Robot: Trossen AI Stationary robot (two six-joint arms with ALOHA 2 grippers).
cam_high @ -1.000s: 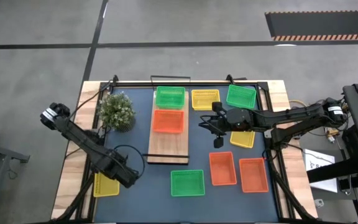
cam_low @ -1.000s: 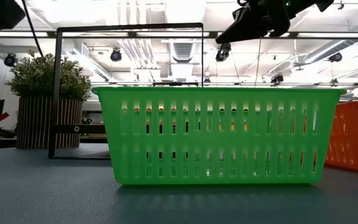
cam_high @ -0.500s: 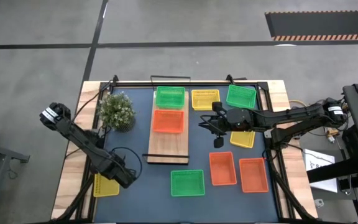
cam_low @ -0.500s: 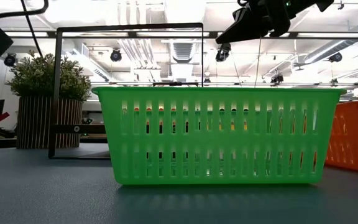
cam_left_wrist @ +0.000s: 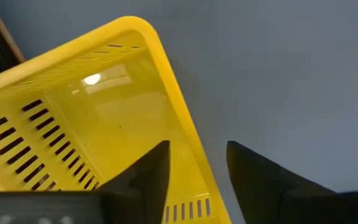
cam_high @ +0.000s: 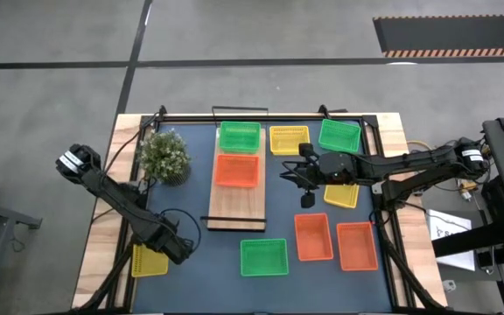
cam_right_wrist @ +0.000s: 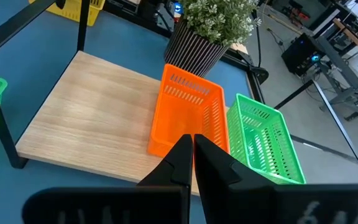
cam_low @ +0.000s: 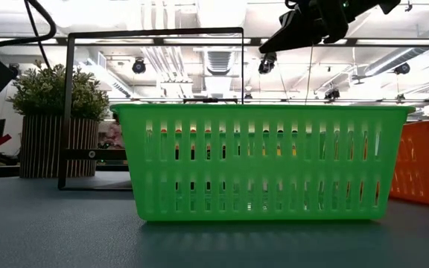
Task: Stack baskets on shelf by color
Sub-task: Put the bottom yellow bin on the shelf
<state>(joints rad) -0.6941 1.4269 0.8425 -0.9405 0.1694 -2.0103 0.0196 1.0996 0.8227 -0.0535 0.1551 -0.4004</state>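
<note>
The left claw (cam_left_wrist: pixel 197 168) straddled the rim of the yellow basket (cam_left_wrist: pixel 86 118) beside the shelf (cam_high: pixel 237 199), fingers spread ready to pinch it, while the right claw (cam_right_wrist: pixel 193 155), pressed together and empty, hung to the right of the shelf, seemingly waiting.

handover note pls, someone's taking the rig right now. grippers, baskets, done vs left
Left gripper: open, straddling the rim of the yellow basket at the table's near-left edge.
Right gripper: shut, empty, in the air beside the shelf.
Done: one green basket and one orange basket sit on the shelf, one behind the other.
Left: seven baskets on the table: two yellow, one green at the far right; one green, two orange at the near side; plus the left one. No stacks yet.
</note>
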